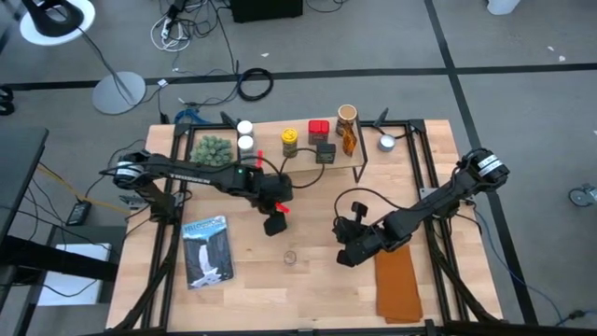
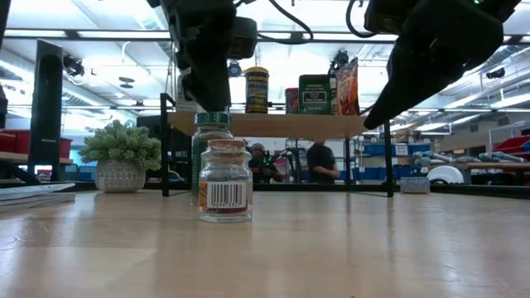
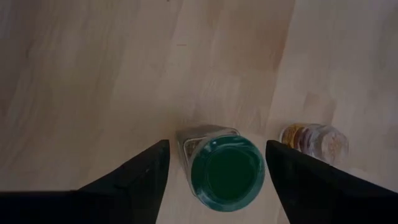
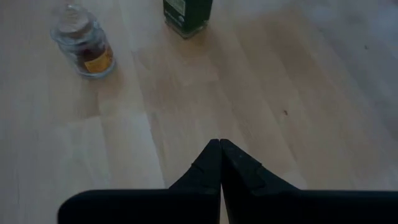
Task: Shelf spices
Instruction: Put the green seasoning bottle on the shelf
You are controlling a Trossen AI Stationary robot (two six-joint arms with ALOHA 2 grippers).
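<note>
A green-lidded spice jar (image 3: 227,171) stands upright on the table, just behind a small clear jar (image 2: 225,190). My left gripper (image 3: 217,177) is open a little above the green jar's lid (image 2: 213,118), one finger on each side, touching nothing. My right gripper (image 4: 219,148) is shut and empty, hanging over bare table to the right (image 1: 347,252). The shelf (image 2: 273,124) at the back carries several spices: two white-lidded jars (image 1: 244,135), a yellow-lidded jar (image 1: 290,138), a red tin (image 1: 318,128), a black box (image 1: 325,152), a tan cylinder (image 1: 346,115) and an orange packet (image 1: 349,141).
A fuzzy green plant ball (image 1: 212,149) sits at the shelf's left end and a small silver cup (image 1: 386,142) to its right. A booklet (image 1: 205,250) lies near left, a brown cloth (image 1: 396,287) near right. People show in the room behind.
</note>
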